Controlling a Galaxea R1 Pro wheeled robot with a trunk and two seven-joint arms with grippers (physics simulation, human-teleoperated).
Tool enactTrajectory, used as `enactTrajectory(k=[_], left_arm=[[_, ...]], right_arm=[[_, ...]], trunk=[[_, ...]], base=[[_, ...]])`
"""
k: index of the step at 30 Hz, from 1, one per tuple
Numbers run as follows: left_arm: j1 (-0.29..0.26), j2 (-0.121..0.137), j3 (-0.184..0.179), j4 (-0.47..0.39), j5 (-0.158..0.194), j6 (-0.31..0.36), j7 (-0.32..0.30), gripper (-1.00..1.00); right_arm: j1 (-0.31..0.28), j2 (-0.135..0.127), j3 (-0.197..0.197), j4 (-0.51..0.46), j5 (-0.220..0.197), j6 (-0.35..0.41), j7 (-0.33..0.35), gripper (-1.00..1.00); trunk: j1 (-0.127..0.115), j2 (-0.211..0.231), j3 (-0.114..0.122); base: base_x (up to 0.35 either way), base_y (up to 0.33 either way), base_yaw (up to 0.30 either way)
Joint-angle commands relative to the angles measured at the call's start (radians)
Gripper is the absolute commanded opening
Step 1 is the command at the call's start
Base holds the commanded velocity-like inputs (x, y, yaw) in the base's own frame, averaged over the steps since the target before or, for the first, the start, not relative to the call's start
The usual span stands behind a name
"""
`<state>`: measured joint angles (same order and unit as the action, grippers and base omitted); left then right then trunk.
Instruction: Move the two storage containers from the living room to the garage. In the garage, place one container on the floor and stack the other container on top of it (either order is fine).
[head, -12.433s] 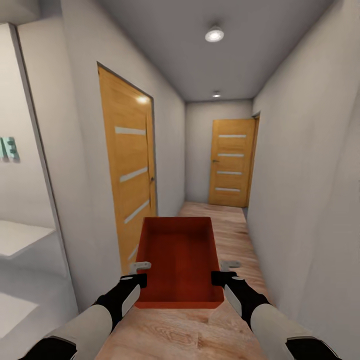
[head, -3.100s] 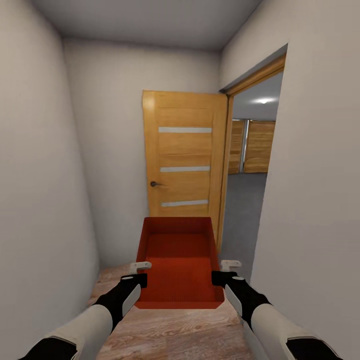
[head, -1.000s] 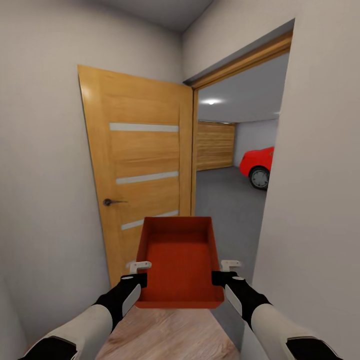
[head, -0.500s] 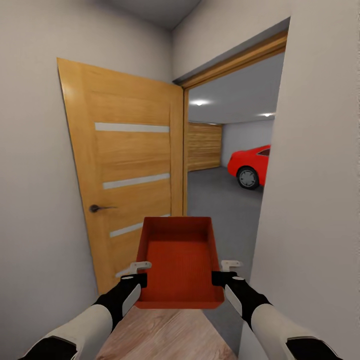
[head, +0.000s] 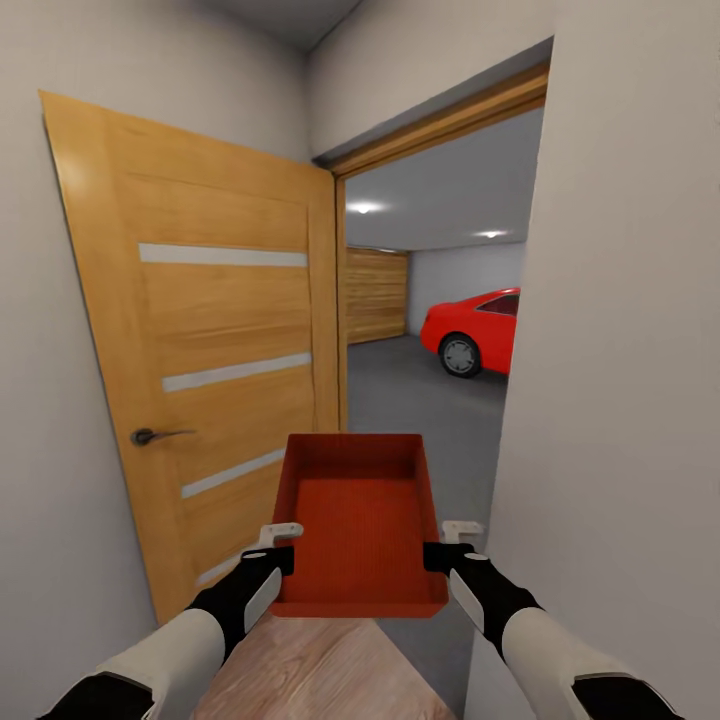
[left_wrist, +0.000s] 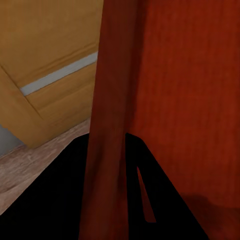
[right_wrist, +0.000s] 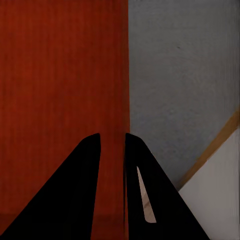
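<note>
Storage container (head: 358, 520) at garage (head: 440, 330) doorway

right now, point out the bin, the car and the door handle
bin (head: 358, 530): head view, on its ribbed inner floor
car (head: 480, 325): head view, on its red side above the wheel
door handle (head: 155, 435): head view, on the dark lever

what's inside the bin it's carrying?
Nothing: the storage container shows a bare ribbed bottom. The left gripper and right gripper clamp its side walls. Its underside is hidden.
</note>
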<state>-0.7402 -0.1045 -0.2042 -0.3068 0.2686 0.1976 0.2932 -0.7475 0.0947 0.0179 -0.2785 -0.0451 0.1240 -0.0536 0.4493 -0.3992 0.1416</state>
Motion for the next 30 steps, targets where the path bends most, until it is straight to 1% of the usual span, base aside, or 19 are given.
enactTrajectory(k=[1,11,21,30], left_arm=[[-0.001,0.047,0.048,-0.006,-0.004,-0.032,0.007,-1.00],[-0.001,0.047,0.048,-0.007,-0.004,-0.032,0.007,-1.00],[-0.001,0.047,0.048,-0.008,-0.003,-0.032,0.006,-1.00],[-0.001,0.046,0.048,-0.008,-0.004,-0.032,0.006,-1.00]], right_arm=[[0.000,-0.003,-0.007,0.001,-0.013,0.005,0.001,-1.00],[0.000,-0.003,-0.007,0.001,-0.013,0.005,0.001,-1.00],[0.000,-0.003,-0.007,0.001,-0.013,0.004,0.001,-1.00],[0.000,-0.001,-0.007,0.001,-0.013,0.006,0.001,-1.00]], trunk=[[0.001,-0.001,0.000],[0.001,-0.001,0.004],[0.001,-0.001,0.005],[0.001,-0.001,0.007]], base=[[0.185,0.152,-0.232],[0.194,0.164,-0.224],[0.227,0.218,-0.045],[0.230,0.223,-0.209]])
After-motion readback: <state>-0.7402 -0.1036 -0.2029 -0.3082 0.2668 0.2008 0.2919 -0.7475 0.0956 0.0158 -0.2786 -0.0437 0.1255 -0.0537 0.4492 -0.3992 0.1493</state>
